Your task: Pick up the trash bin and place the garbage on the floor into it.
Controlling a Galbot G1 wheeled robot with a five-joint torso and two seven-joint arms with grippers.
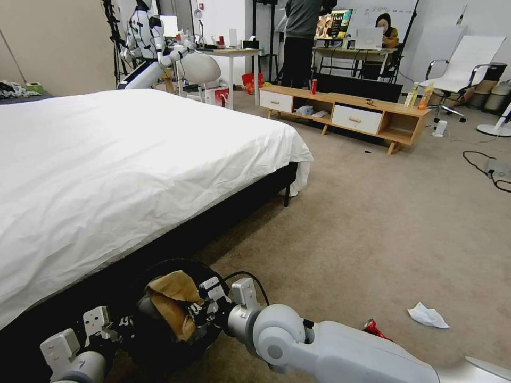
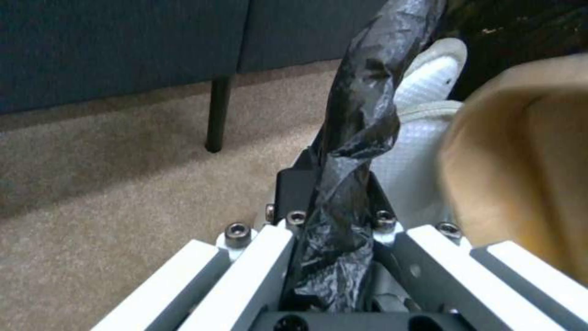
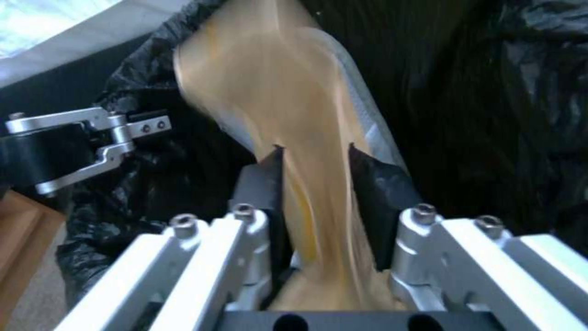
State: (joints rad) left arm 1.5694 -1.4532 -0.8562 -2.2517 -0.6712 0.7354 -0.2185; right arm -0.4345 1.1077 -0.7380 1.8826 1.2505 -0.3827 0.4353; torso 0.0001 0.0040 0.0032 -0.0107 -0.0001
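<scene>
Brown paper bag (image 3: 288, 115) sits between the opening fingers of the right pincer (image 3: 315, 158), hanging over the mouth of the trash bin (image 1: 159, 340) beside the bed (image 1: 133, 170). Left pincer (image 2: 334, 184) is clamped on the bin's black liner (image 2: 358, 115). Crumpled tissue (image 1: 427, 315) and crushed red can (image 1: 374, 328) lie on the carpet floor (image 1: 372, 223)

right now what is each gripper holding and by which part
Left gripper pinches the black plastic liner at the rim of the trash bin. Right gripper is opening on the brown paper bag at its edge.
</scene>
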